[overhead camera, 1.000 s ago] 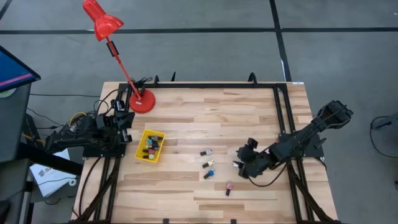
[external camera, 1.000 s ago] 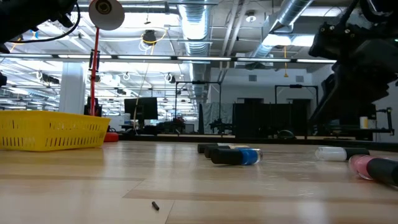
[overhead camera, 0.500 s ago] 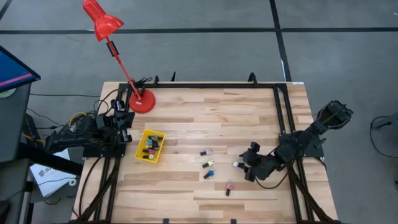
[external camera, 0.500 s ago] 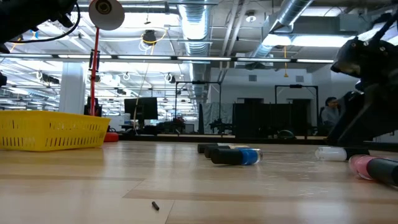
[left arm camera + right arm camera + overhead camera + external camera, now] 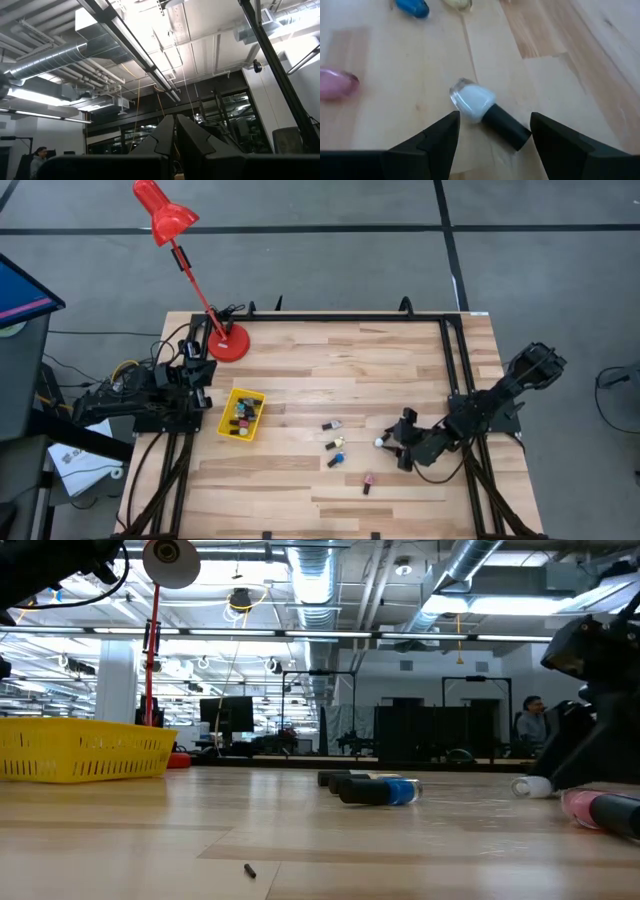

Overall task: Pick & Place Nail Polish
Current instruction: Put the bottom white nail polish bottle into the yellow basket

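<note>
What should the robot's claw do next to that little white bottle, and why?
Probably ease the right gripper down a little farther and then shut it. Its fingers are open, and the white bottle lies flat on the table between them, not yet gripped. The yellow basket it likely belongs in sits far across the table, so it must be grasped first.

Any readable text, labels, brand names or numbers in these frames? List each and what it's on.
None can be read.
White nail polish bottle with black cap, lying on its side on the table: no label shows on the side in view.
Blue bottle and pink bottle: any print too small to read.
Yellow plastic basket: no marking visible.
Sheet of white paper on the floor by the left arm: dark marks, too small to read.
</note>
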You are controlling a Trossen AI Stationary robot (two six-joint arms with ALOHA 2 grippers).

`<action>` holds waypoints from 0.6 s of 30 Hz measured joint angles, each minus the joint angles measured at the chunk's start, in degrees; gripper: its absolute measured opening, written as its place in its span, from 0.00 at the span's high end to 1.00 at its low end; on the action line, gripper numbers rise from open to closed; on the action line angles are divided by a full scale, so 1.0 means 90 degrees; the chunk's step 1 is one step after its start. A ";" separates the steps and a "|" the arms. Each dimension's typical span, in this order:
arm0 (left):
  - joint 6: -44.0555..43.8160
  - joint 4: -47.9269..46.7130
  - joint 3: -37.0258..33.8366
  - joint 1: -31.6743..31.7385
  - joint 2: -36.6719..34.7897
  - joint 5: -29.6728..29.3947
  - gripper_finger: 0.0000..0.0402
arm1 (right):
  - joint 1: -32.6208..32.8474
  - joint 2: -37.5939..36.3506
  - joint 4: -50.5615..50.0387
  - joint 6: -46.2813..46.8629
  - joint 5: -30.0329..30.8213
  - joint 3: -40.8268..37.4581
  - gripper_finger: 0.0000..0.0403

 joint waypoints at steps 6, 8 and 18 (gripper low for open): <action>-0.0002 0.0002 0.0000 0.0002 0.0000 0.0000 0.96 | -0.0041 0.0898 0.0855 -0.0170 0.0149 0.0022 0.42; -0.0002 0.0002 0.0000 0.0001 -0.0001 0.0000 0.96 | -0.0060 0.1168 0.1206 -0.0170 0.0226 0.0029 0.42; -0.0002 0.0002 0.0000 0.0002 0.0000 0.0000 0.96 | -0.0043 0.1358 0.1565 -0.0264 0.0080 0.0024 0.68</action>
